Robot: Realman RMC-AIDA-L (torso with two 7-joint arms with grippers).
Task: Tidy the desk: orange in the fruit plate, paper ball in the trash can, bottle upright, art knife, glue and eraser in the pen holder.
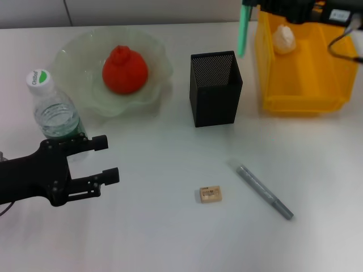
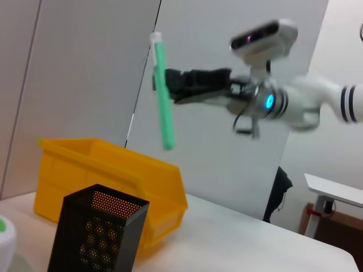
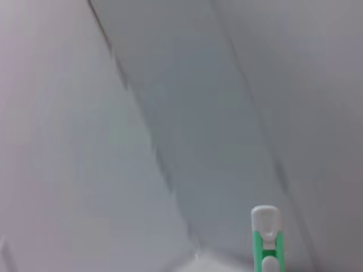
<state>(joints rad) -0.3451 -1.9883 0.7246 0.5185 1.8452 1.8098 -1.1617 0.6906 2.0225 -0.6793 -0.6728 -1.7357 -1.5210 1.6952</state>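
The orange (image 1: pixel 125 69) lies in the pale green fruit plate (image 1: pixel 74 51) at the back left. The bottle (image 1: pixel 54 107) stands upright in front of the plate. My left gripper (image 1: pixel 105 158) is open and empty, just in front of the bottle. My right gripper (image 1: pixel 250 5) is shut on a slim green tool (image 1: pixel 243 31), apparently the art knife, which hangs upright in the air between the black mesh pen holder (image 1: pixel 215 88) and the yellow trash can (image 1: pixel 300 79). The paper ball (image 1: pixel 283 39) lies in the trash can. The tan eraser (image 1: pixel 210 194) lies on the table.
A grey pen-shaped stick (image 1: pixel 264 191), perhaps the glue, lies right of the eraser. The left wrist view shows the right gripper (image 2: pixel 161 82) holding the green tool (image 2: pixel 164 119) above the pen holder (image 2: pixel 96 232) and trash can (image 2: pixel 102 175). The tool's white end (image 3: pixel 265 226) shows in the right wrist view.
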